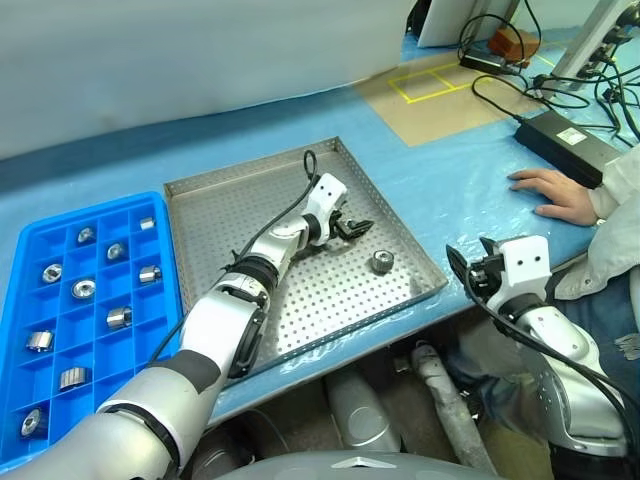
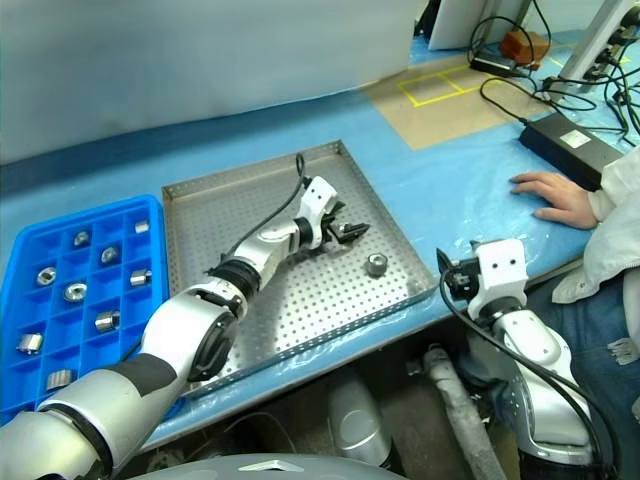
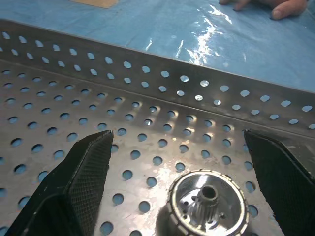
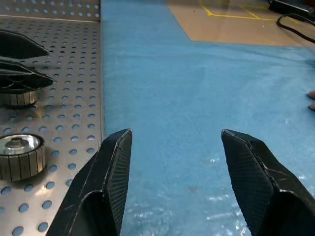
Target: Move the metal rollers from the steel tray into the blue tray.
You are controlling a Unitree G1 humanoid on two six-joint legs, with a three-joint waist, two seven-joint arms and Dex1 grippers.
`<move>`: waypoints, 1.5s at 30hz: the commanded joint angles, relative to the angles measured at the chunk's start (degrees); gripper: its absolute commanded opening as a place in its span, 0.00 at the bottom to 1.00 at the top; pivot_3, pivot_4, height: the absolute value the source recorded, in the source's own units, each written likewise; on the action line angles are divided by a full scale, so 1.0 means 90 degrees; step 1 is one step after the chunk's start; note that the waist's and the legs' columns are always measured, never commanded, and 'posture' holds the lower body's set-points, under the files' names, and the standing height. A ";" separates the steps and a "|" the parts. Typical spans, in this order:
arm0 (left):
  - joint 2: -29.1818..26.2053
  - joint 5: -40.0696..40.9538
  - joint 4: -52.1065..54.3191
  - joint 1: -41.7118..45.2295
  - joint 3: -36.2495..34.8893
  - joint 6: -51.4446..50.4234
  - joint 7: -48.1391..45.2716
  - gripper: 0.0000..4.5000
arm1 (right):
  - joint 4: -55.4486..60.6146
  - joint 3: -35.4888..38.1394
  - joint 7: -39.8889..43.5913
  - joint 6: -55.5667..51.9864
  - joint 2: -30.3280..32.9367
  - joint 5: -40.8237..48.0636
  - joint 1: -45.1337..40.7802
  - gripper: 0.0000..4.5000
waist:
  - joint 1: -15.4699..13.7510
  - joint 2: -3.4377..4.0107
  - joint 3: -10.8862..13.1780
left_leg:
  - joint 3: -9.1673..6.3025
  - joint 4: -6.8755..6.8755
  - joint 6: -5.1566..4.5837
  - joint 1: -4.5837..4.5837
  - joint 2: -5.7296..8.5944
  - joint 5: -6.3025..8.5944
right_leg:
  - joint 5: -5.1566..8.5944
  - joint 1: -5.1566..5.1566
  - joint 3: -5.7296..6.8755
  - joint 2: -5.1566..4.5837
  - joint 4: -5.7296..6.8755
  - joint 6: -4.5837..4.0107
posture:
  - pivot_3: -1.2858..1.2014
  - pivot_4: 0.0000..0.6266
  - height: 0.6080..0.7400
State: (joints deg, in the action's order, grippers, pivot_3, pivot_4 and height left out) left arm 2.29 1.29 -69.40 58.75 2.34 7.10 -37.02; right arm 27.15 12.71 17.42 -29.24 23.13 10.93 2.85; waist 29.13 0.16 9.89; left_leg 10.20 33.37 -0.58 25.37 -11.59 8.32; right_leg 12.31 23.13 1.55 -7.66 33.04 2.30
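- left gripper [image 1: 352, 226] is spread wide, released, over the steel tray [image 1: 400, 235]; one metal roller [image 3: 207, 204], partly cut off, lies between its fingers.
- right gripper [image 4: 174, 162] is held apart, empty, above the blue table cover.
- other rollers sit in the blue tray [image 1: 25, 235].

cut off: metal roller [image 3: 206, 206] lower edge | person's hand [image 3: 275, 6] mostly

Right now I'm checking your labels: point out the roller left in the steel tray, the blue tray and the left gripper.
roller [image 1: 382, 262], left eye view, its top face.
steel tray [image 1: 250, 165], left eye view, far rim.
blue tray [image 1: 172, 262], left eye view, rim nearest the steel tray.
left gripper [image 1: 356, 229], left eye view, between its open fingertips.
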 commanded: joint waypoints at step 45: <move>-0.1142 0.1637 0.8503 -0.4369 -0.1225 -0.1787 0.1722 0.37 | -0.6383 -0.2112 0.1788 0.3513 -0.1265 -0.0714 -0.4816 0.68 | -0.2710 -0.0005 0.0008 | -0.0001 0.0093 -0.0080 0.0014 -0.0027 0.0013 | -0.0045 -0.0006 0.0038 -0.0061 0.0102 -0.0064 | 0.48 0.24 1.00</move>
State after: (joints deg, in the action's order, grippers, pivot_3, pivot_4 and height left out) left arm -7.51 15.59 2.17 20.57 -8.24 -7.90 -22.60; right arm -29.89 -5.99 33.03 -0.11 12.41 4.80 -38.97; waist 4.74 0.12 9.97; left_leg 10.23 34.08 -1.17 25.44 -11.83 8.41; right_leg 11.90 23.15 1.78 -8.17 33.97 1.73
